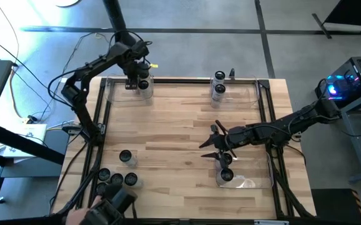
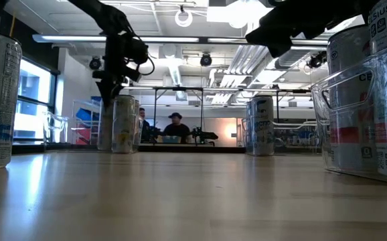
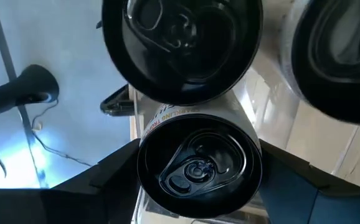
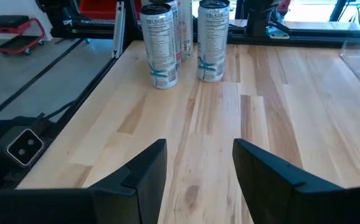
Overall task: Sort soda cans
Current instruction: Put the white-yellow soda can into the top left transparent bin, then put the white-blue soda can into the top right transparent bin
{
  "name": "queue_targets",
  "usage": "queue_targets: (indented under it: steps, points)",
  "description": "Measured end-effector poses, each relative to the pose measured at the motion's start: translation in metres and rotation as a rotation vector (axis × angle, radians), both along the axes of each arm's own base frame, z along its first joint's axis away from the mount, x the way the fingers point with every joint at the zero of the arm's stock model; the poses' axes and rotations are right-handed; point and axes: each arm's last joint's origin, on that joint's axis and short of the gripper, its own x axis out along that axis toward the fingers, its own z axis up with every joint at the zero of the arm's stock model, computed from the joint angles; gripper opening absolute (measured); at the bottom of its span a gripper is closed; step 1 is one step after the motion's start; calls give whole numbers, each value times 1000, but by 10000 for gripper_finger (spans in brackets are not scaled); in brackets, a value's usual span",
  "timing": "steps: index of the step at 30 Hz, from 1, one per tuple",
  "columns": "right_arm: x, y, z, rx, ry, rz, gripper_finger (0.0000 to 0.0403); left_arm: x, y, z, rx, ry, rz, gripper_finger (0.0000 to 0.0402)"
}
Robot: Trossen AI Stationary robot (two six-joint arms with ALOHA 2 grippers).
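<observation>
My left gripper [image 1: 140, 82] reaches down into the clear bin [image 1: 121, 94] at the table's far left, shut on a soda can [image 3: 195, 165]. Two more cans [image 3: 180, 43] [image 3: 342, 62] stand close beside it in that bin. My right gripper [image 1: 210, 142] hovers open over the table's middle right, pointing toward the left edge, with nothing between its fingers [image 4: 149, 168]. Several loose cans [image 1: 125, 156] [image 1: 117, 180] stand on their bottoms at the near left; the right wrist view shows them ahead [image 4: 158, 46]. My left gripper pinches the can between its two fingers [image 3: 105, 180], one on each side of the can's wall just below the top rim [image 3: 141, 146]. The fingers come from above, pointing steeply down. The can stays upright; whether its bottom stands on the bin's floor I cannot tell.
A clear bin at the far right [image 1: 249, 94] holds two cans [image 1: 218, 87]. A clear bin at the near right [image 1: 255, 181] holds two cans [image 1: 226, 175], just beside my right gripper. A person's hand [image 1: 77, 215] shows at the near left edge. Bare wood [image 1: 168, 125] lies mid-table.
</observation>
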Motion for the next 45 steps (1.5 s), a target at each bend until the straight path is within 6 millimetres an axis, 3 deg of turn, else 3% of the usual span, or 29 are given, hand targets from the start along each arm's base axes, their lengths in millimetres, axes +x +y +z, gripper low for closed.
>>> queue_targets:
  steps: [16, 26, 33, 39, 45]
  points:
    - [0, 0, 0, 16, 4, -7, 179, -3, 8, 0, 5, -68, 22, 259]
    - [0, 0, 0, 19, 5, -7, 179, -3, 8, 1, 11, -87, 53, 303]
    - [0, 0, 0, 17, 4, -6, 179, -5, 7, 1, 30, -41, 77, 310]
    - [0, 0, 0, 17, 5, -6, 179, -8, 4, 14, 14, -10, 97, 310]
    - [0, 0, 0, 16, 5, -6, 179, -12, -2, 44, 69, -69, 169, 310]
